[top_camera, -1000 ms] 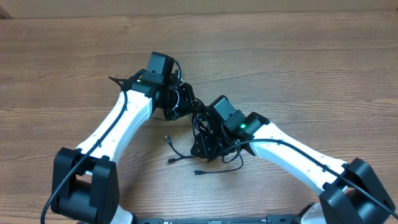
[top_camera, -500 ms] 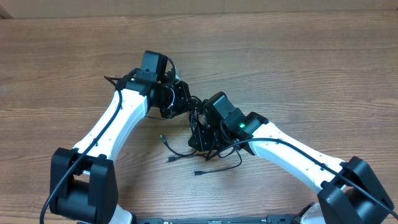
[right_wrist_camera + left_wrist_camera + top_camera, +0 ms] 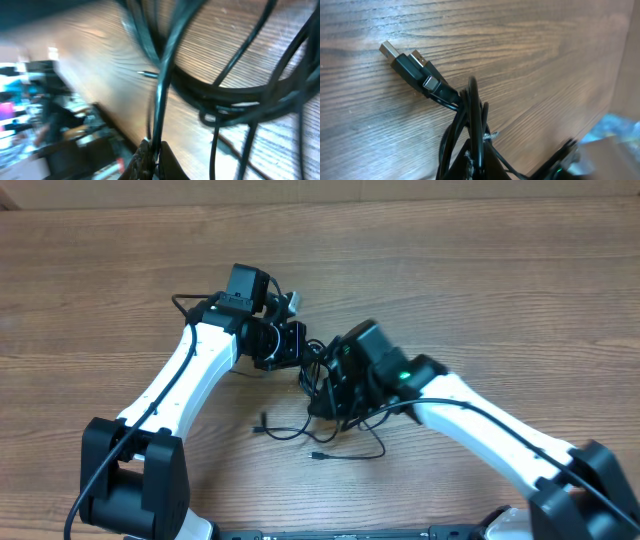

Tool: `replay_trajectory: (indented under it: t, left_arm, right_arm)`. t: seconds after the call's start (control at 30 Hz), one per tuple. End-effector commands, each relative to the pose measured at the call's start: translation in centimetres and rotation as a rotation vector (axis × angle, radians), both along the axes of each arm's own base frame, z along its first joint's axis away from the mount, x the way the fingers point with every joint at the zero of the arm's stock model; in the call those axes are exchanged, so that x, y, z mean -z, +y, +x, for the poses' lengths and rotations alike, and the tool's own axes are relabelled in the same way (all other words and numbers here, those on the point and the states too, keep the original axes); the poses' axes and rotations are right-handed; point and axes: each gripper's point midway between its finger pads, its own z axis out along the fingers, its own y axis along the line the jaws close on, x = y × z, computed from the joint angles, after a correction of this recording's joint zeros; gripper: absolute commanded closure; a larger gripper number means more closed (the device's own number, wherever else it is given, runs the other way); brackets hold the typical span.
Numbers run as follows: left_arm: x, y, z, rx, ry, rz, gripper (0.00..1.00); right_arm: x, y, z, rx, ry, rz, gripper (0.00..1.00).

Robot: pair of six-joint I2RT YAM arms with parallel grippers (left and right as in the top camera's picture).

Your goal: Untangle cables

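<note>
The cables [image 3: 316, 372] are thin black cords bunched in a tangle between my two grippers, with loose ends trailing toward the front [image 3: 318, 454]. My left gripper [image 3: 292, 345] is shut on a bundle of strands. In the left wrist view the cables [image 3: 472, 100] rise from its shut fingers [image 3: 479, 150] toward several silver-tipped USB plugs [image 3: 407, 62] hanging above the wood. My right gripper [image 3: 326, 388] is shut on one strand. In the right wrist view that cable [image 3: 165, 65] runs straight up out of the gripper [image 3: 155, 145] into looping cords [image 3: 240, 95].
The wooden table [image 3: 480, 290] stretches around the arms. Thicker black wires [image 3: 150, 415] run along both white arm links. Blurred room clutter [image 3: 45, 115] shows past the table edge in the right wrist view.
My right gripper has closed onto a strand and shifted slightly up and right. The loose cable ends on the table have slid left. The left gripper stays shut and has barely moved.
</note>
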Motion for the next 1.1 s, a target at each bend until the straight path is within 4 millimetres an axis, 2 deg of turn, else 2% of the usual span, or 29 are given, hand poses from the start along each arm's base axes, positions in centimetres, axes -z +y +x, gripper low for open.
replay_trajectory:
  t: [0.0, 0.13, 0.27, 0.4, 0.53, 0.7, 0.83, 0.93, 1.07]
  left_arm:
    - [-0.2, 0.0, -0.2, 0.195, -0.15, 0.021, 0.96]
    - [-0.3, -0.1, 0.0, 0.2, -0.166, 0.023, 0.96]
    - [-0.3, -0.1, 0.1, 0.202, -0.173, 0.019, 0.96]
    - [-0.3, -0.1, 0.1, 0.221, -0.187, 0.023, 0.96]
    - [-0.3, -0.1, 0.1, 0.212, -0.18, 0.023, 0.96]
    - [-0.3, -0.1, 0.1, 0.118, -0.106, 0.011, 0.96]
    - [-0.3, -0.1, 0.2, 0.081, -0.078, 0.005, 0.96]
    - [-0.3, -0.1, 0.2, 0.081, -0.078, 0.006, 0.96]
    - [-0.3, -0.1, 0.1, 0.04, -0.037, 0.002, 0.96]
  right_arm:
    - [-7.8, -0.9, 0.3, -0.028, 0.004, 0.268, 0.96]
    - [-10.0, -3.2, 1.3, 0.012, 0.043, 0.365, 0.96]
    - [-9.6, -4.9, 2.3, 0.062, 0.05, 0.35, 0.96]
    - [-8.2, -6.6, 4.2, 0.145, -0.007, 0.266, 0.96]
    - [-7.3, -6.7, 3.3, 0.146, 0.03, 0.223, 0.96]
    - [-4.1, -7.4, 1.6, 0.167, 0.059, 0.018, 0.78]
    - [-3.1, -6.6, -0.2, 0.12, 0.059, -0.055, 0.64]
    - [-2.7, -5.9, -0.9, 0.093, 0.034, -0.093, 0.62]
    - [-1.5, -6.0, -1.0, 0.144, -0.006, -0.213, 0.63]
